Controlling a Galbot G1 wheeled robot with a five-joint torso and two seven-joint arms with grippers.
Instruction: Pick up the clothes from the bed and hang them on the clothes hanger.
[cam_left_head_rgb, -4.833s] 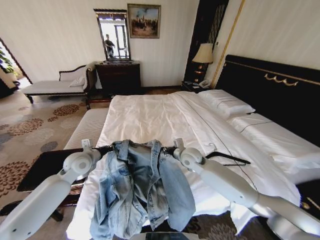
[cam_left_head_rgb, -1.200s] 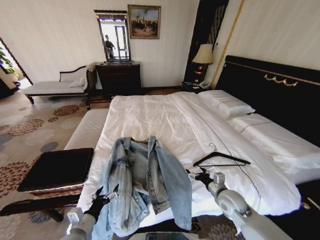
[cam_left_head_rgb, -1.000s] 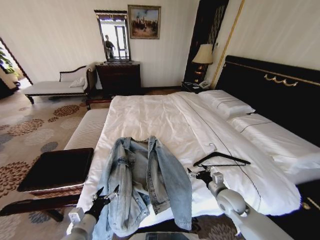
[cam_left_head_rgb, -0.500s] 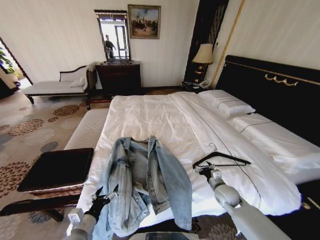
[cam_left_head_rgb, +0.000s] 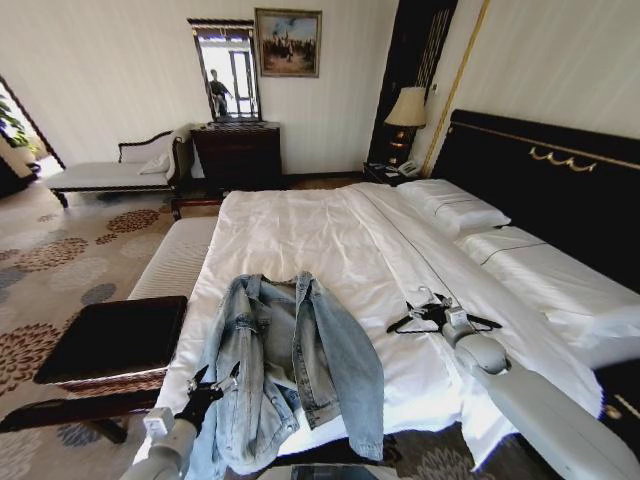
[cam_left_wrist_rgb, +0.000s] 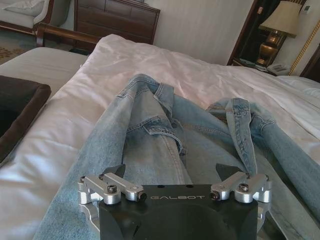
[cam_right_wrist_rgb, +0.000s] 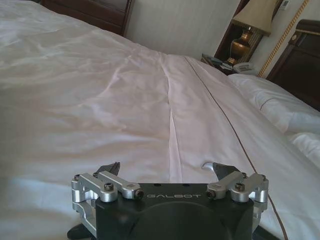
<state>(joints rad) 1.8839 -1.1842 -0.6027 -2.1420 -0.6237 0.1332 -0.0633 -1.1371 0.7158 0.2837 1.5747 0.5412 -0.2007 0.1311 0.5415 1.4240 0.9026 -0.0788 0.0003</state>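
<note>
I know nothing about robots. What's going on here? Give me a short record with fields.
Place: bedroom, robot at the side of the bed
Jacket: lies spread on the sheet, near the bed's foot, collar toward the bed's far side
Hanger: lies flat on the sheet, to the jacket's right, apart from it
Right gripper: open, over the hanger, holding nothing
Left gripper: open, low by the jacket's near left edge, holding nothing
Task state: jacket not yet on the hanger
</note>
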